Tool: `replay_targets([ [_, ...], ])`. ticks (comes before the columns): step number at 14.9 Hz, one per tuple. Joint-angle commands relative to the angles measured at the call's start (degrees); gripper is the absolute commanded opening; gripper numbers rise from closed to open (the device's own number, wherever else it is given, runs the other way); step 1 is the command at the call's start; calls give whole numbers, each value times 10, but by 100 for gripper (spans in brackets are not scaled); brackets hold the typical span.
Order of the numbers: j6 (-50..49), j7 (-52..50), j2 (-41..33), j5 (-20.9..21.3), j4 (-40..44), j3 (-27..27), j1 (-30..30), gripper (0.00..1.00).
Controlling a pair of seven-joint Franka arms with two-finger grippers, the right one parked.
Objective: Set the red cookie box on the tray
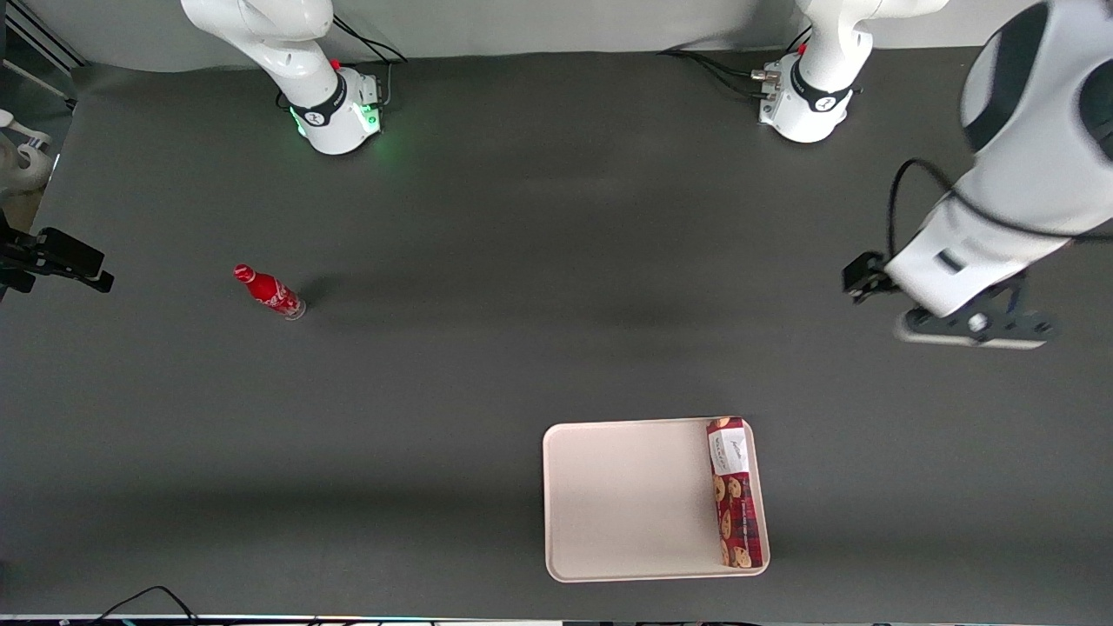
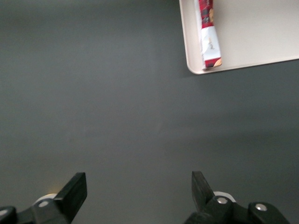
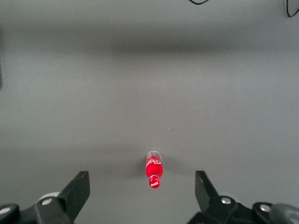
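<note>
The red cookie box (image 1: 736,491) lies flat in the tray (image 1: 626,500), along the tray's rim on the working arm's side, with its white label end pointing away from the front camera. In the left wrist view the box (image 2: 209,37) and a corner of the tray (image 2: 261,32) show well away from the fingers. My left gripper (image 1: 978,335) hangs high over bare table, toward the working arm's end and farther from the front camera than the tray. In the wrist view the gripper (image 2: 139,189) is open, with only dark mat between its fingers.
A small red soda bottle (image 1: 269,292) stands on the mat toward the parked arm's end, also seen in the right wrist view (image 3: 154,172). The two arm bases (image 1: 804,100) sit at the table's edge farthest from the front camera.
</note>
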Motion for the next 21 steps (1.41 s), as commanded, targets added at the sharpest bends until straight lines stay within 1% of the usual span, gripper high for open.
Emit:
replay_targets([
  [1, 47, 63, -111, -45, -155, 71, 2, 100],
  [3, 66, 63, -139, -46, -199, 72, 2, 100],
  [6, 66, 62, -142, -46, -206, 74, 2, 100],
  [8, 61, 64, -143, -61, -201, 74, 2, 100],
  [9, 59, 64, -144, -69, -196, 74, 1, 100],
  [11, 59, 66, -141, -71, -178, 73, -1, 100],
  [13, 44, 60, -130, -70, -127, 71, -5, 100],
  [14, 27, 64, -129, -70, -115, 71, -5, 100],
  [18, 19, 59, -123, -70, -79, 70, -5, 100],
  [21, 19, 63, -115, -70, -75, 71, -4, 100],
])
